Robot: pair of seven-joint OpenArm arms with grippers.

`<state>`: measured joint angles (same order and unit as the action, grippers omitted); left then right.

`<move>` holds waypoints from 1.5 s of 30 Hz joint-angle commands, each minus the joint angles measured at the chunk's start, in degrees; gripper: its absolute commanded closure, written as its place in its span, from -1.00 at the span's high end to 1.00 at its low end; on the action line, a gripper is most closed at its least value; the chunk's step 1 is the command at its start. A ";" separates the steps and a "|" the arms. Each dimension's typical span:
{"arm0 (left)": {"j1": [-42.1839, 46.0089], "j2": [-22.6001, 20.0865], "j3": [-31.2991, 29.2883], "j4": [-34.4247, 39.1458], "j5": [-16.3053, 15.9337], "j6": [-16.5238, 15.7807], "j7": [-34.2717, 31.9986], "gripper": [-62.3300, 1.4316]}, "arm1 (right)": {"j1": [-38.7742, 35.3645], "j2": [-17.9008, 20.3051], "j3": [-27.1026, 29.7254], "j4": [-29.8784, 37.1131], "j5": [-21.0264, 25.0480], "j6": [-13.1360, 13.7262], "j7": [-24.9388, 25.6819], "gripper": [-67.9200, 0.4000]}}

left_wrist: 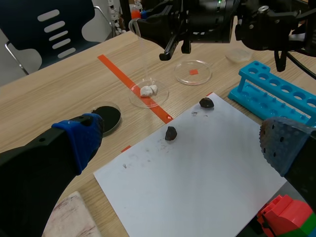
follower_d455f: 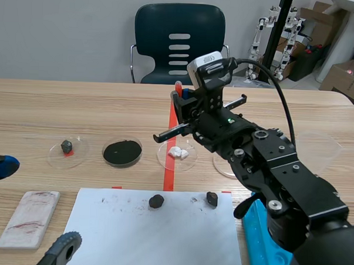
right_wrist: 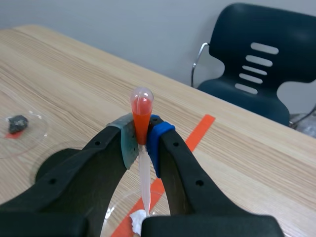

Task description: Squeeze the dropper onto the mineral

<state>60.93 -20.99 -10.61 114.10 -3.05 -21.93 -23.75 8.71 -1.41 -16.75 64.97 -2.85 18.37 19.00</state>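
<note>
My right gripper (follower_d455f: pixel 182 101) is shut on a dropper (right_wrist: pixel 141 116) held upright between its pads, with red liquid in the bulb and upper tube. The dropper's clear tip points down over white mineral pieces (right_wrist: pixel 138 220) in a petri dish (follower_d455f: pixel 177 154) that sits on the orange tape line. In the left wrist view the same white mineral pieces (left_wrist: pixel 148 90) lie under the right arm's gripper (left_wrist: pixel 148 24). My left gripper (left_wrist: pixel 182 148) stands open and raised at the near left, over the white paper's (left_wrist: pixel 197 163) edge, holding nothing.
Two dark rocks (follower_d455f: pixel 156 201) (follower_d455f: pixel 212 197) lie on the white paper (follower_d455f: pixel 155 237). Left of the mineral dish are a dish of black powder (follower_d455f: pixel 122 152) and a dish with a dark stone (follower_d455f: pixel 67 146). A blue tube rack (left_wrist: pixel 276 91), a white streak plate (follower_d455f: pixel 29 217) and a dish with a red square (left_wrist: pixel 193 72) are nearby.
</note>
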 commanded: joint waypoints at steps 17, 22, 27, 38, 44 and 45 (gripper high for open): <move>-0.15 0.00 -0.35 0.72 -0.55 -0.11 -0.85 1.00 | -20.02 8.74 4.37 42.82 12.22 -0.33 -20.92 -0.96; -0.15 0.00 -0.35 0.72 -0.55 -0.11 -0.85 1.00 | -26.51 8.87 7.52 50.36 12.48 -0.28 -23.87 -0.96; -0.15 0.00 -0.35 0.72 -0.55 -0.11 -0.85 1.00 | -32.15 8.87 9.29 56.39 12.79 -0.28 -25.29 -0.96; -0.15 0.00 -0.35 0.72 -0.55 -0.11 -0.85 1.00 | -36.06 8.85 9.35 58.84 12.52 -0.31 -25.11 -0.96; -0.15 0.00 -0.35 0.72 -0.55 -0.11 -0.85 1.00 | -36.04 8.85 9.35 58.84 12.52 -0.31 -25.07 -0.96; -0.15 0.00 -0.35 0.72 -0.55 -0.11 -0.85 1.00 | -36.04 8.85 9.35 58.84 12.52 -0.31 -25.07 -0.96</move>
<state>60.93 -20.99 -10.61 114.10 -3.05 -21.93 -23.73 -27.66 7.31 -7.29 123.63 9.47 18.26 -6.94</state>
